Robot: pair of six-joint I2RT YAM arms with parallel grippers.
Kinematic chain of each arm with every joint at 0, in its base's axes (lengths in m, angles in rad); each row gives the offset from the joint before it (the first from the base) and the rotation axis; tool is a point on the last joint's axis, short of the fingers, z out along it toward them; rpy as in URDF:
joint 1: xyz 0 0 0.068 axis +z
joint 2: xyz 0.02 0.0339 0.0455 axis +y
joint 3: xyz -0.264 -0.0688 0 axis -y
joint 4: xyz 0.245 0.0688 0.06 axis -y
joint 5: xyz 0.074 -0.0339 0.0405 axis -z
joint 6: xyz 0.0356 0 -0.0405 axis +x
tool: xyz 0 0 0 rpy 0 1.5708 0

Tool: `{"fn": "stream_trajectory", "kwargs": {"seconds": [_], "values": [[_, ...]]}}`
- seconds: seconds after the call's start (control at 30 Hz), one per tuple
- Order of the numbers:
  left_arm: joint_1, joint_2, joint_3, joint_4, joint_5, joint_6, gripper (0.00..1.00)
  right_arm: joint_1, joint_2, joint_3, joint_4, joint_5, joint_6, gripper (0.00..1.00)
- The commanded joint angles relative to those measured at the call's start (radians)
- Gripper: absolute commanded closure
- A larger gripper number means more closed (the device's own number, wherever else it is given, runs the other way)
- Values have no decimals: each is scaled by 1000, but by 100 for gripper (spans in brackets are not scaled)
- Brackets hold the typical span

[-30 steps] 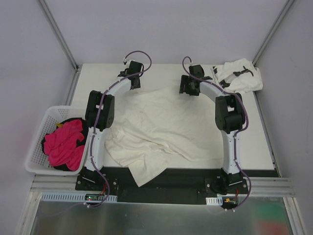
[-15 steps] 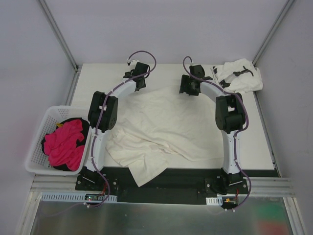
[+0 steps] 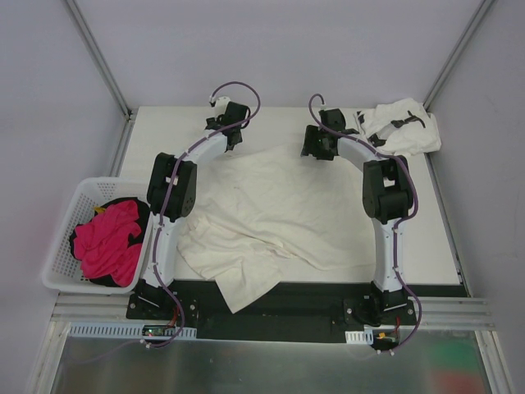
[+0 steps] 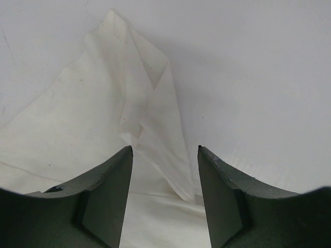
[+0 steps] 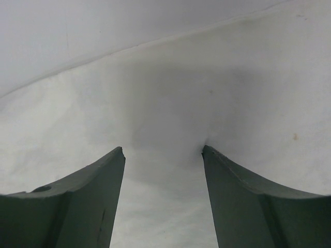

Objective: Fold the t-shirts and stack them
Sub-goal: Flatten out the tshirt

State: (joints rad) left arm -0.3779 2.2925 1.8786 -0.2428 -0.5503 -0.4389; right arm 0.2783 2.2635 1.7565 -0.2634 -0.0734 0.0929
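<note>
The plain cream-white t-shirt [image 3: 271, 209] lies spread and rumpled across the middle of the table, one part hanging over the near edge. The white t-shirt with black marks [image 3: 402, 125] lies bunched at the back right corner. My left gripper [image 3: 227, 141] is open at the cream shirt's far left edge. In the left wrist view its jaws [image 4: 165, 150] straddle a folded, pointed corner of the shirt [image 4: 139, 103]. My right gripper [image 3: 317, 148] is open at the far right edge. In the right wrist view its jaws [image 5: 163, 150] stand on the cream cloth [image 5: 207, 93], and the right fingertip [image 5: 208, 151] dents it.
A white plastic basket [image 3: 61, 246] with a pink cloth [image 3: 107, 238] and something dark in it stands off the table's left side. Grey walls close in the back and both sides. A black strip runs along the near edge by the arm bases.
My left gripper has moved a little up and back at the shirt's far edge. My right gripper has not moved. The shirts lie as before.
</note>
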Motion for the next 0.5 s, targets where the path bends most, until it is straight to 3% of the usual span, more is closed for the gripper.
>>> {"fn": "stream_trajectory", "kwargs": {"seconds": [0.0,0.47], "values": [[4,-48,7,10,-37,-32,48,-8,-21,-23,-28,-22,18,35],[2,-51,-30,10,-43,-116,50,-27,-35,-46,-17,-35,27,36]]}}
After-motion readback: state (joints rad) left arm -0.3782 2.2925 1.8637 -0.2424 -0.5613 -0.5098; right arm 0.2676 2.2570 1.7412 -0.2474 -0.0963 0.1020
